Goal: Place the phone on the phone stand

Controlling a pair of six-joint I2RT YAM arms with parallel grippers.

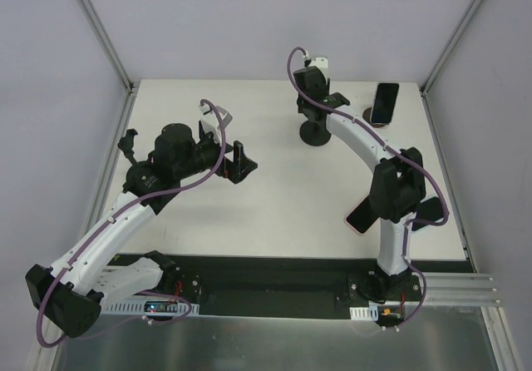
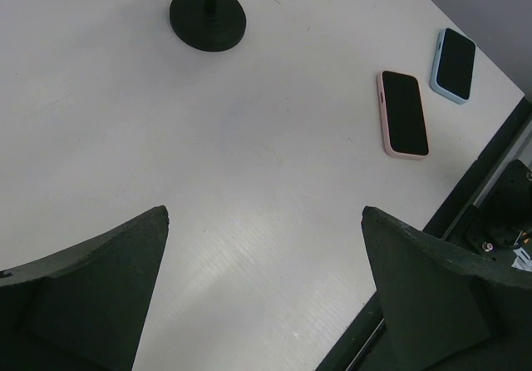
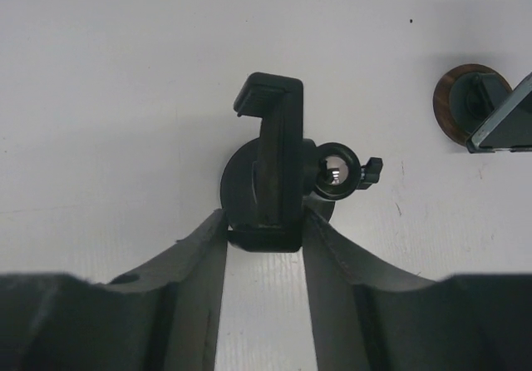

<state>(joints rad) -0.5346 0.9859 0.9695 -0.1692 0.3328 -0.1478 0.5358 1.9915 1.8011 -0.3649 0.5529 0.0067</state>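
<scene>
Pinching phone stand [image 3: 268, 159] cradle, right claw [image 3: 264, 221]: hold steady. Left claw [image 2: 264, 213] wide open, empty: take pink phone [image 2: 405, 113], upper right, by long edges.

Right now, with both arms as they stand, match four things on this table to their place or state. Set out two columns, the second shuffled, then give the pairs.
1 pink phone
2 far phone
3 left gripper
4 black stand

a held between the fingers of the right gripper
b lying flat on the table
c open, holding nothing
d propped on a brown round base

Pairs: 1-b, 2-d, 3-c, 4-a
</scene>
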